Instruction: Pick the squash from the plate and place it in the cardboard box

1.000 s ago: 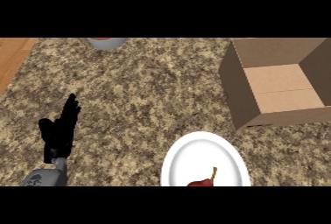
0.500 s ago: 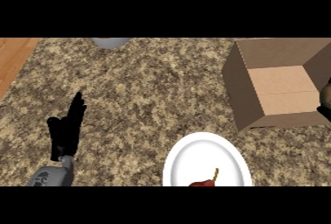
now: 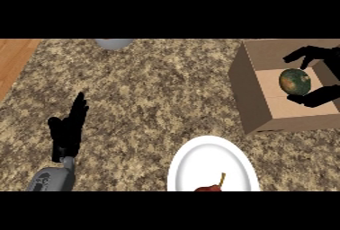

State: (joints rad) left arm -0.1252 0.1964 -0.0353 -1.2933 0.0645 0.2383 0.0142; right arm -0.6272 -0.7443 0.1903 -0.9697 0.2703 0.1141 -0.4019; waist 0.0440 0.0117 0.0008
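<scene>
1. Our left hand point(image 3: 66, 131) shows at the lower left of the head view. It is open, with its black fingers straight and held close together.
2. Those fingers point up the view and lean a little to the right; the thumb stands apart on the hand's left side. This hand holds nothing.
3. Our grey left forearm point(image 3: 51, 179) comes in from the lower edge and meets the hand at the wrist.
4. Our right hand point(image 3: 310, 54) shows at the upper right edge. Its fingers and thumb are spread apart above and below the squash point(image 3: 296, 81), letting it go over the box.
</scene>
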